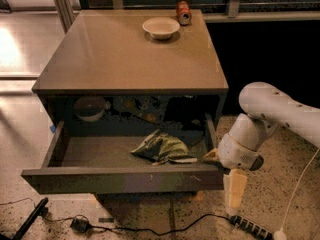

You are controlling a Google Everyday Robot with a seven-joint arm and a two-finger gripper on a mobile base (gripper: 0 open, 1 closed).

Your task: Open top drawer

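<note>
The top drawer (122,180) of the brown cabinet (130,59) stands pulled far out, its long dark front low in the camera view. Its shallow tray holds a crumpled green bag (162,146). My gripper (222,166) is at the drawer's right front corner, on the end of the white arm (280,111). One pale finger (235,189) hangs down beside the drawer front. The other finger is hooked over the drawer's top edge.
A white bowl (160,27) and a red can (183,12) stand at the back of the cabinet top. A pale bowl (90,108) and clutter sit inside the cabinet behind the drawer. Cables and a power strip (250,226) lie on the speckled floor.
</note>
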